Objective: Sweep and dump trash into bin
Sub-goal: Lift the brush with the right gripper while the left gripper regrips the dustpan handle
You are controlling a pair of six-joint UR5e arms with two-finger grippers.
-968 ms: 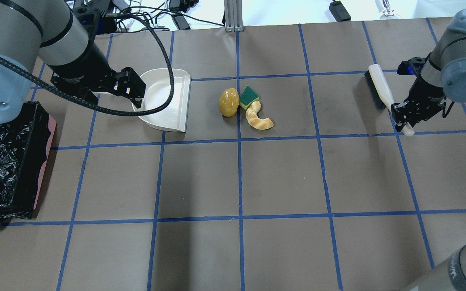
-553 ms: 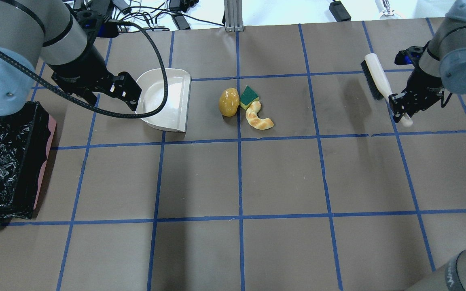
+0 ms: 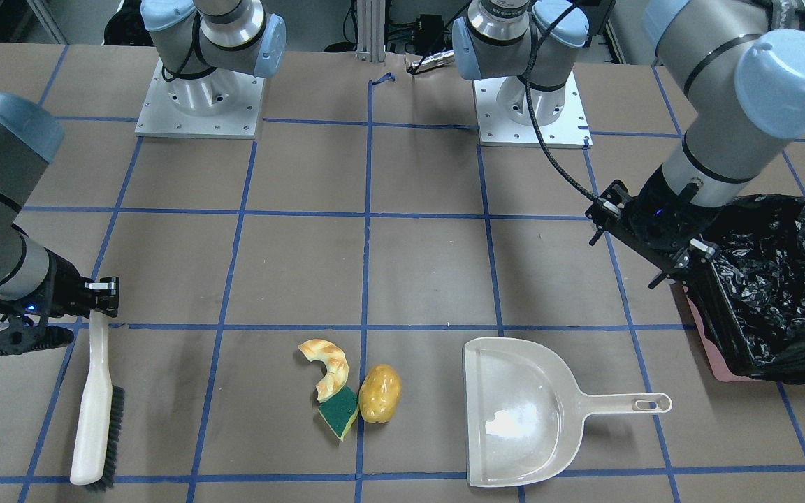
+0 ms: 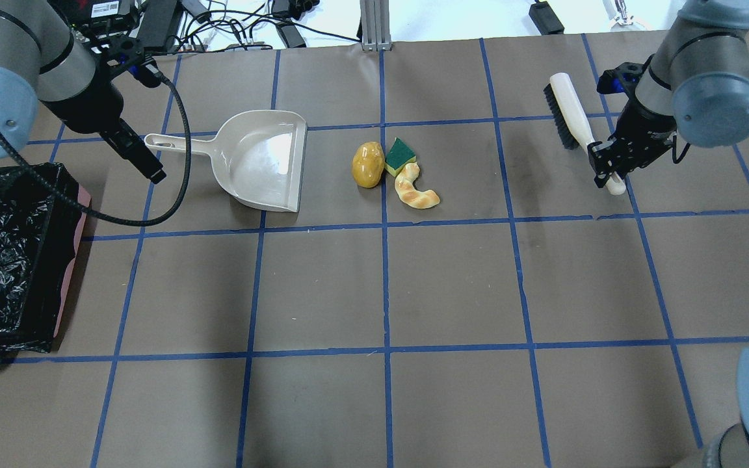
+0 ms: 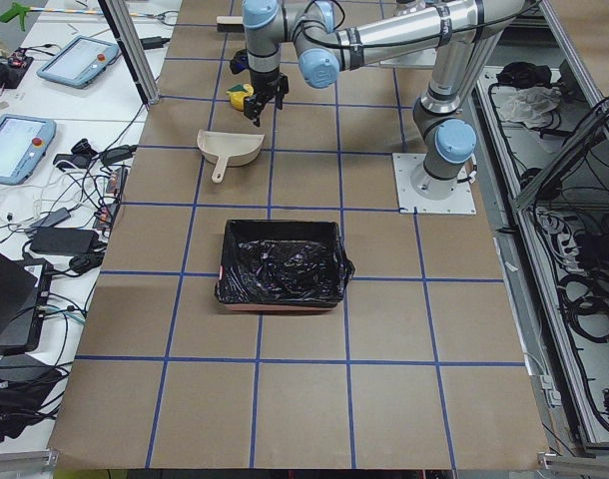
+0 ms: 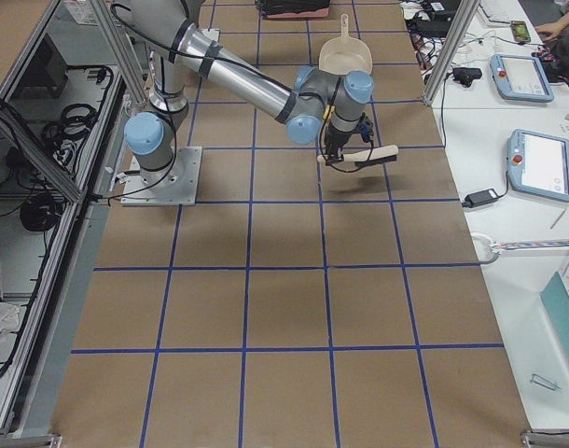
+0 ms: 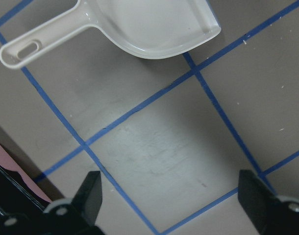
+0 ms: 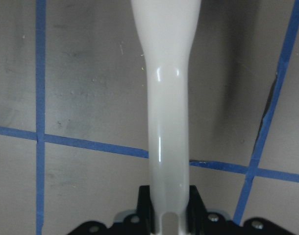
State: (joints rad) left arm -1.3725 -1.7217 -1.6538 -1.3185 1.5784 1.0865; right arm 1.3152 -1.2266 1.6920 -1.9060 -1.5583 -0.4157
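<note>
The trash lies together mid-table: a yellow-brown potato (image 4: 367,164) (image 3: 380,393), a green-and-yellow sponge (image 4: 400,155) (image 3: 338,411) and a tan croissant piece (image 4: 415,188) (image 3: 327,363). The bin (image 4: 65,195) (image 3: 724,328), lined with a black bag, stands at the table's left end. My left gripper (image 4: 152,172) (image 7: 171,205) is open and empty, just beside the handle end of the beige dustpan (image 4: 264,159) (image 7: 154,24). My right gripper (image 4: 608,172) (image 8: 169,218) is shut on the handle of the beige brush (image 4: 573,120) (image 3: 95,405), well to the right of the trash.
The dustpan's open mouth faces the potato, about a hand's width away. Cables and a metal post (image 4: 371,26) line the table's far edge. Blue tape lines grid the brown tabletop. Both arm bases (image 3: 200,105) stand on the robot's side.
My left gripper has drawn back to the left, off the dustpan, uncovering its handle. My right gripper has carried the brush left and toward the far edge. Trash and dustpan stayed put.
</note>
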